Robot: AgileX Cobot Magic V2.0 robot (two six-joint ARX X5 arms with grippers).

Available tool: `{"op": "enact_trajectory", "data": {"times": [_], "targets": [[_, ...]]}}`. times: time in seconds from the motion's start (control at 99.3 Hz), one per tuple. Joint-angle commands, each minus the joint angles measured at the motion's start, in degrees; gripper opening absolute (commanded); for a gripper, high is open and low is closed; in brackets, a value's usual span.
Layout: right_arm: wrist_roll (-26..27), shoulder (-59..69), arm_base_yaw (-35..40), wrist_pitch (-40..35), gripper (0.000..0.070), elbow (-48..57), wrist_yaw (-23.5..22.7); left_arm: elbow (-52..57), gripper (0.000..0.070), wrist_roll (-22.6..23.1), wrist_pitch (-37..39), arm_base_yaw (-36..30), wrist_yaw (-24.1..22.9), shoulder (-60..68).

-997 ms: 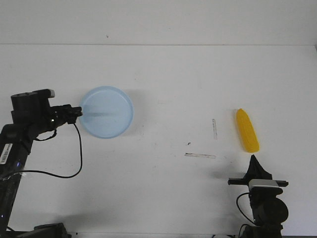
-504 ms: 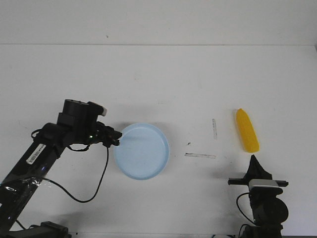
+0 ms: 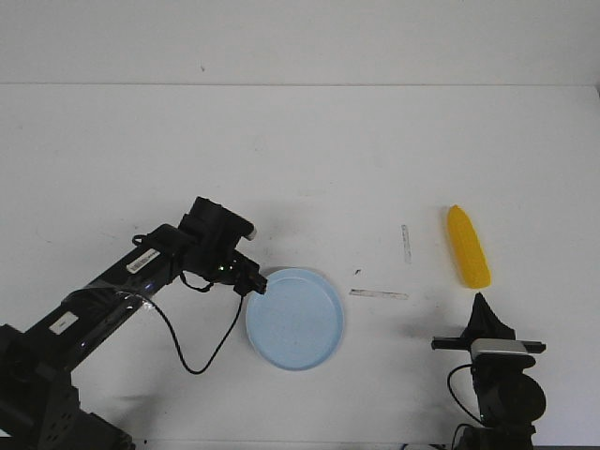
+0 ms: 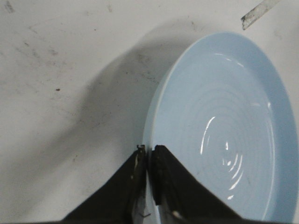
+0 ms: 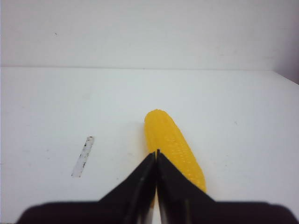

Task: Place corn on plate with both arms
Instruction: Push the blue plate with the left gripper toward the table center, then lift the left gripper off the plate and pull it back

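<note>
Left gripper (image 3: 257, 287) extended toward frame centre, pinching the plate (image 3: 309, 328) rim. Right gripper (image 3: 482, 302) parked lower right, fingers together.

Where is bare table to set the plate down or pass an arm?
Bare table spans the whole far side. Another open strip lies between the plate and the corn, broken only by two tape strips. It is tight near the left tool, shut on the plate rim, and the right tool by the corn.
</note>
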Motion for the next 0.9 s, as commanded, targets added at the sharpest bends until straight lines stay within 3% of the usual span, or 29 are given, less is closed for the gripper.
{"op": "enact_trajectory", "data": {"times": [0.0, 0.252, 0.292, 0.423, 0.574, 0.635, 0.735, 0.887], "targets": [[0.6, -0.1, 0.0, 0.8, 0.0003, -0.1, 0.0, 0.9, 0.0, 0.9, 0.4, -0.9, 0.2, 2.1], [0.6, -0.1, 0.0, 0.8, 0.0003, -0.1, 0.0, 0.9, 0.0018, 0.9, 0.7, -1.6, 0.2, 4.3], [0.6, -0.1, 0.0, 0.8, 0.0003, -0.1, 0.0, 0.9, 0.0087, 0.9, 0.7, -1.6, 0.2, 4.3], [0.6, -0.1, 0.0, 0.8, 0.0003, -0.1, 0.0, 0.9, 0.0411, 0.9, 0.5, -1.5, 0.2, 4.3], [0.6, -0.1, 0.0, 0.8, 0.0003, -0.1, 0.0, 1.7, 0.0585, 0.9, 0.4, -1.5, 0.0, 4.2], [0.6, -0.1, 0.0, 0.8, 0.0004, -0.1, 0.0, 2.6, 0.0622, 0.9, 0.4, -1.4, -0.9, 3.6], [0.5, -0.1, 0.0, 0.8, 0.0003, -0.1, 0.0, 4.5, 0.0623, 1.0, 0.4, -1.0, -4.9, 1.3], [0.5, -0.1, 0.0, 0.9, 0.0004, -0.1, 0.0, 6.6, 0.0623, 1.7, 1.5, 0.2, -15.5, -5.0]]}}
